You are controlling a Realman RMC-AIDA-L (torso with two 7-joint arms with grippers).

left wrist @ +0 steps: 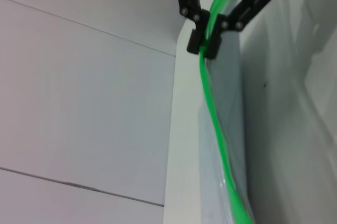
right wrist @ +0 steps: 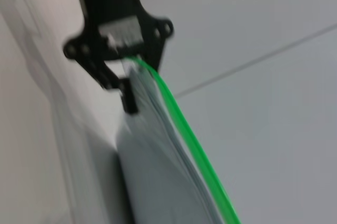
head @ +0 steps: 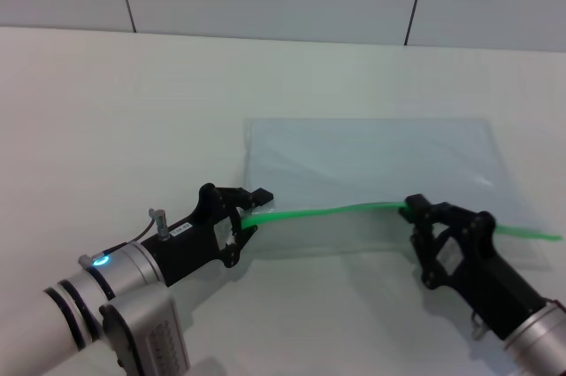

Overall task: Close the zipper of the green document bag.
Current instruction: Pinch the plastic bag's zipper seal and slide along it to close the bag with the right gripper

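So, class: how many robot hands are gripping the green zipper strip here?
2. The left hand pinches the zipper at its left end; the right hand clamps it farther right, on the near edge of the green document bag.

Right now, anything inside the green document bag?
Nothing shows through the translucent green document bag in the head view; it looks flat and empty. The left end effector and right end effector grip the zipper, hiding the slider.
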